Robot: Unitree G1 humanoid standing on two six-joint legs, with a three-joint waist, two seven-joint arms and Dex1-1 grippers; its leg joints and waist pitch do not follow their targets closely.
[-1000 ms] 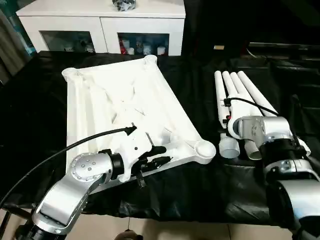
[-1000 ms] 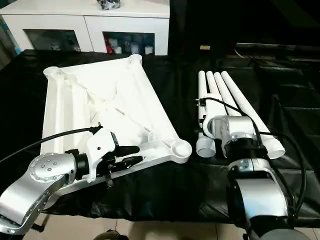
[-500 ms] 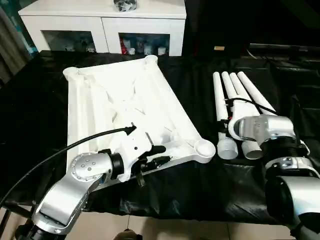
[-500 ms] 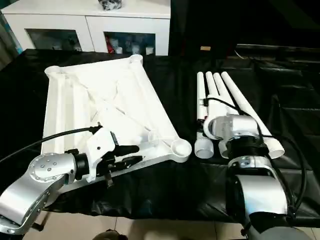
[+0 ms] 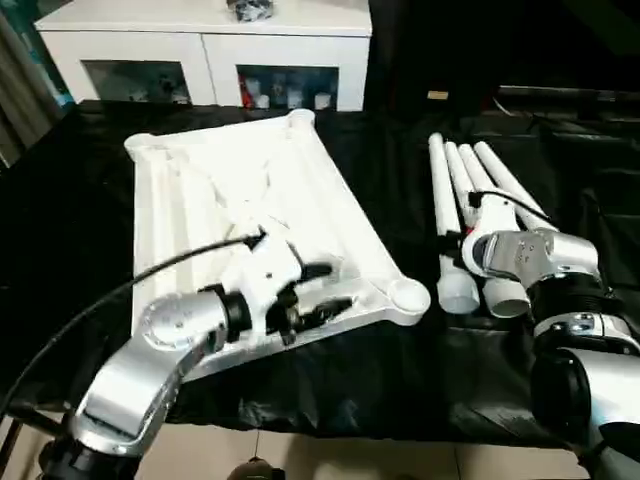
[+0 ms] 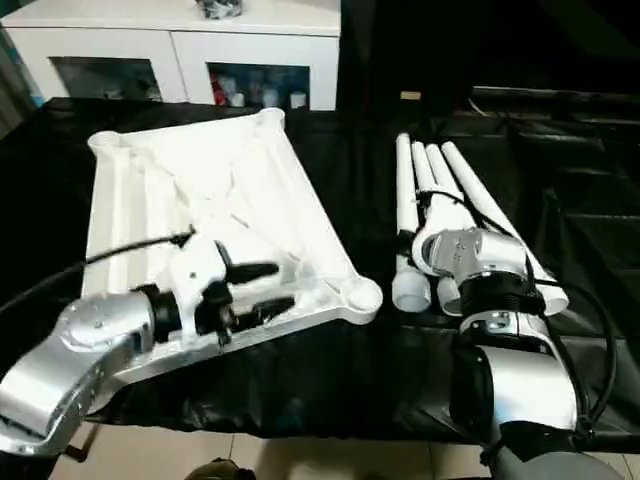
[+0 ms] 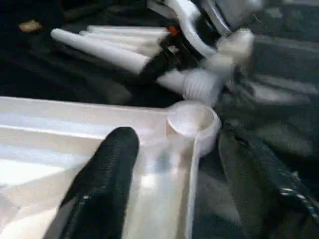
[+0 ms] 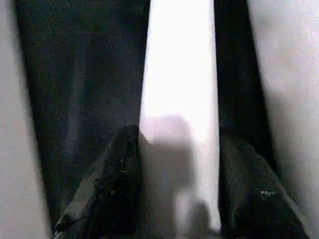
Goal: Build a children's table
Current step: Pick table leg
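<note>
My claws at the upturned white plastic tabletop and its legs

My left gripper [image 5: 325, 290] is spread, one finger [image 7: 102, 186] over the white ribbed tabletop [image 5: 215, 195], the other off its near edge beside the corner socket [image 5: 408, 296]. My right gripper [image 8: 174, 189] straddles one round tapered white leg [image 8: 179, 89] among four [image 5: 465, 200] on black cloth [image 5: 60, 230]; a white glass-doored cabinet [image 5: 205, 40] stands behind.
</note>
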